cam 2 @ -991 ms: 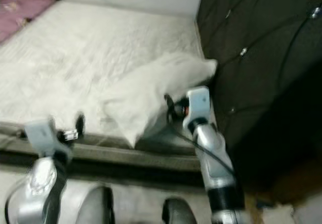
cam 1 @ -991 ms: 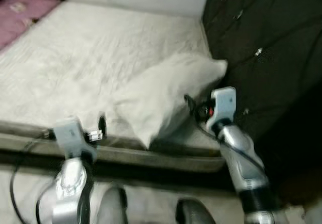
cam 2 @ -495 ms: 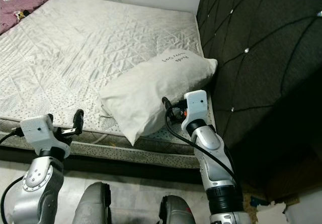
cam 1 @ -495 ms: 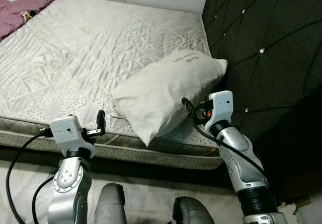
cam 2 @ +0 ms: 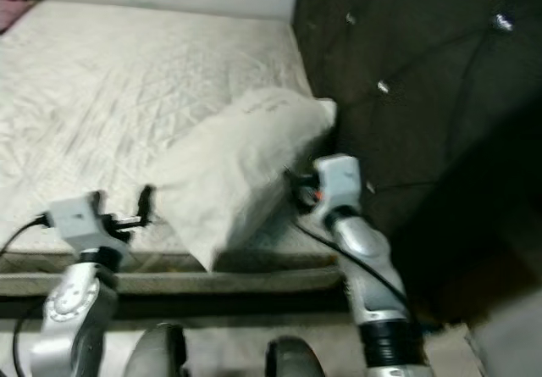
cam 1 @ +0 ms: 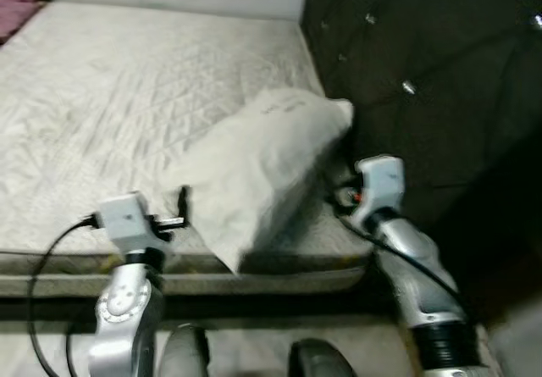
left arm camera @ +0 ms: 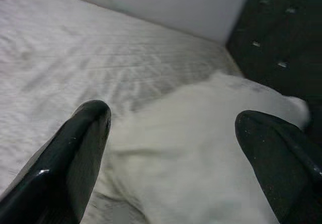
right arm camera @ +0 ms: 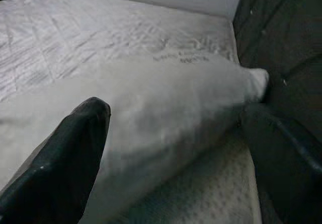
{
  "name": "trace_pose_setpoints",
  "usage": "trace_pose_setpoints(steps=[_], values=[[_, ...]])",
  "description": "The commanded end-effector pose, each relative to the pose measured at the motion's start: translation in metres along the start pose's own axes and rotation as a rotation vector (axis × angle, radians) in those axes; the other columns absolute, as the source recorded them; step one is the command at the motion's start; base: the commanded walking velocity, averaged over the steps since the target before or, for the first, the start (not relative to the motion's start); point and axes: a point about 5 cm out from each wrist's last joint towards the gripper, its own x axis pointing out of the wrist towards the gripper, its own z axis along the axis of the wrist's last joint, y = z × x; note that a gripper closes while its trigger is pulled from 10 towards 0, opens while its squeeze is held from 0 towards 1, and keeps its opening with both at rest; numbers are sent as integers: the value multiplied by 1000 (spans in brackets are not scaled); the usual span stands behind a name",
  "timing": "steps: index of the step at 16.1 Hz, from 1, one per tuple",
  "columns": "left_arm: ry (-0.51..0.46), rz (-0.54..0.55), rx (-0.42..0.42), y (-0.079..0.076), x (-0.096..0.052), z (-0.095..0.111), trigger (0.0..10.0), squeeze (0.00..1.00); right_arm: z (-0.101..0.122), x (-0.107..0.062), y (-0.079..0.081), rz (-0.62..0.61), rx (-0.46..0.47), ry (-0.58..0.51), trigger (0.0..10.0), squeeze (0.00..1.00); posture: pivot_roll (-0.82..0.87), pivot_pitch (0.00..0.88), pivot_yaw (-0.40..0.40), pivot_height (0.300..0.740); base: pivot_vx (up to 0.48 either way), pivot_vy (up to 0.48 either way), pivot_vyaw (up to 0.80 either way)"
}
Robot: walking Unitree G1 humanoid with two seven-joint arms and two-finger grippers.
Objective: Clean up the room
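- Here, left gripper (left arm camera: 171, 148), fingers spread apart, faces the soft white rectangular pillow (cam 1: 254, 169).
- Right gripper (right arm camera: 176, 148), likewise spread, flanks it over the quilted white mattress (cam 1: 110, 106).

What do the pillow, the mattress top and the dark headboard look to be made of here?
Pillow: soft woven fabric, off-white and matte, probably cotton; it sags and creases. Mattress: quilted textile, pale, with stitched diamond lines. Headboard: dark padded upholstery, tufted with shiny studs; leatherette or cloth, the blur leaves it open.
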Motion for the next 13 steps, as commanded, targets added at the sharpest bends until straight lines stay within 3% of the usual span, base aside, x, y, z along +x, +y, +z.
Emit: trace_pose_setpoints(steps=[1, 3, 8, 13], values=[[-5, 23, 17, 8, 0, 4, 10000, 0, 10, 6, 12, 40, 3, -37, 10000, 0, -58, 54, -101, 670, 480, 0, 0], [-8, 20, 14, 7, 0, 4, 10000, 0, 11, 7, 12, 45, 1, -40, 10000, 0, -55, 47, -102, 670, 480, 0, 0], [6, 37, 27, 6, 1, 3, 10000, 0, 10, 8, 14, 64, -7, -38, 10000, 0, -51, 36, -102, 670, 0, 0, 0], [7, 57, 42, 7, 2, 3, 10000, 0, 7, 9, 20, 125, -3, -13, 10000, 0, -48, 31, -100, 615, 0, 0, 0]])
